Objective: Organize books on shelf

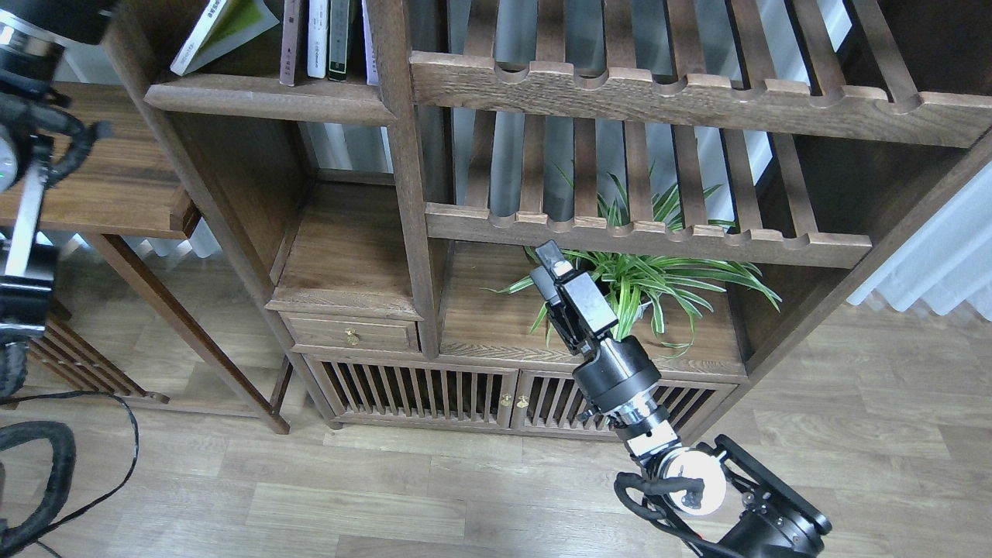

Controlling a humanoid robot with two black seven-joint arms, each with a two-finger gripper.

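Observation:
The shelf (271, 99) is the dark-brown board at the top left of the bookcase. On it a yellow-green book (222, 31) leans to the right. Beside it several books (325, 39) stand upright with their spines facing out; their tops are cut off by the frame. My left arm (23, 155) runs up the left edge and leaves the view at the top, so its gripper is out of sight. My right gripper (552, 267) hangs low in front of the plant compartment, far from the books, with nothing in it; its fingers cannot be told apart.
Two slatted racks with notched rails (659, 93) fill the bookcase's right side. A green potted plant (659, 283) sits just behind my right gripper. Below are a small drawer (353, 333) and slatted cabinet doors (434, 395). A wooden side table (101, 186) stands at left.

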